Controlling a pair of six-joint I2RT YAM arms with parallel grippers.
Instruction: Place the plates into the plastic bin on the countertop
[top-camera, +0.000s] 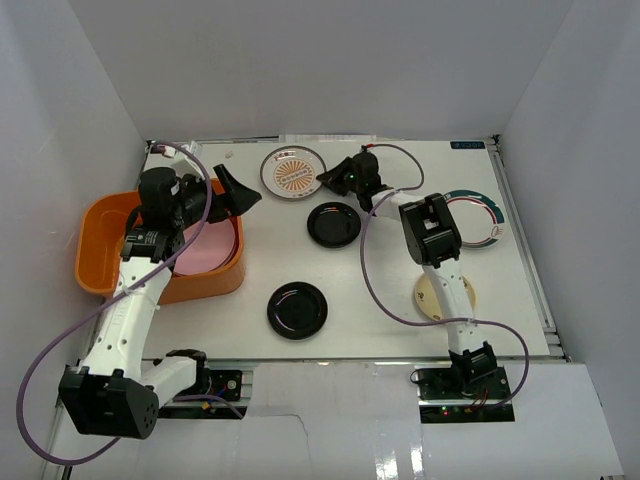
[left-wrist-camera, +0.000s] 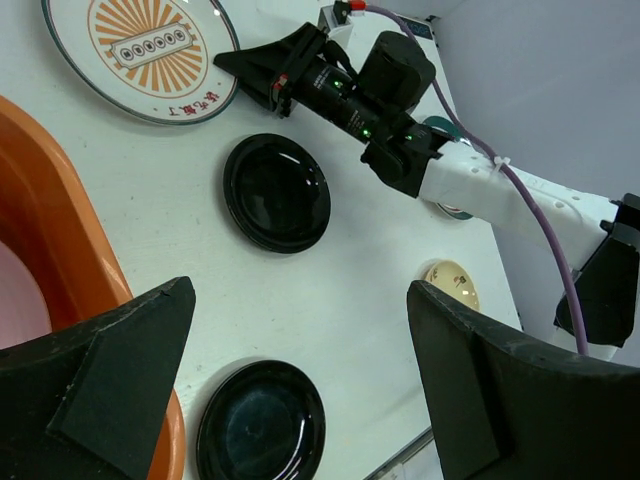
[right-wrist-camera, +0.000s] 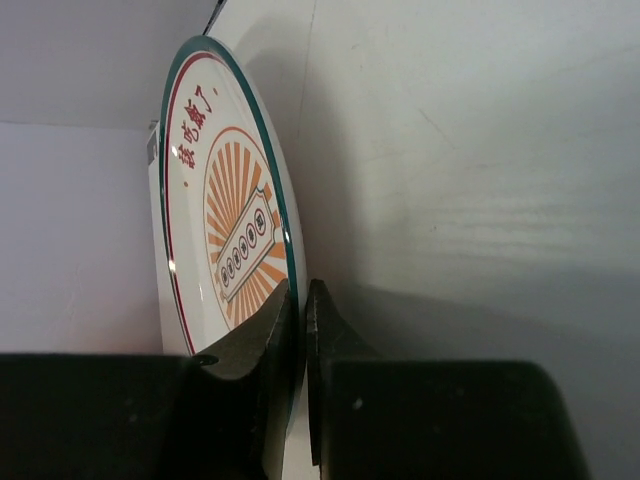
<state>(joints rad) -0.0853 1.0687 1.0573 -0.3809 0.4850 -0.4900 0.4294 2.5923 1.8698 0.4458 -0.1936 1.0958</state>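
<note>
The orange plastic bin stands at the left of the white countertop, with a pink plate lying in it. Above its right wall my left gripper hangs open and holds nothing; in the left wrist view a black plate shows between its fingers. The sunburst plate lies at the back. My right gripper is shut on its right rim, and the right wrist view shows the rim pinched between the fingers. Two black plates rest in the middle.
A small tan plate lies under the right arm's forearm, seen also as the tan plate from the left wrist. A teal-rimmed plate sits at the right, half hidden by the arm. White walls enclose three sides.
</note>
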